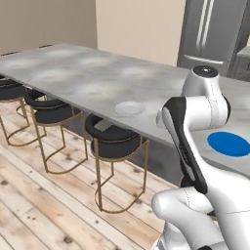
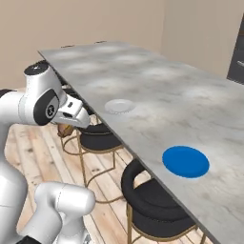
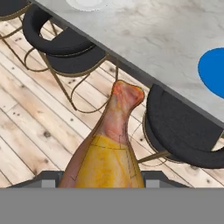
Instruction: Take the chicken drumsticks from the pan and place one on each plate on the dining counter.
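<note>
Marbled grey stone surface (image 2: 157,90) running long across the scene, with black-cushioned stools (image 1: 114,141) on gold wire legs tucked under its near edge. Blue plate (image 2: 185,161) lying flat close to that near edge; white plate (image 2: 119,106) further along the same edge, well apart from the blue one, also bare. Wooden plank floor (image 1: 44,205) below.

Golden-orange drumstick (image 3: 109,148) pinched between the fingers (image 3: 48,178), plump end at the hand, thin bone end pointing away toward the stools. Fingers set partway apart, closed on the plump end. Drumstick held off the surface, out over the floor and stools on the near side, short of the edge. In the hand view, blue plate (image 3: 214,65) at the right edge and white plate (image 3: 87,3) at the top. In the right base view, a brown bit of drumstick (image 2: 64,129) showing just under the hand, level with the stool seats, left of the white plate.
</note>
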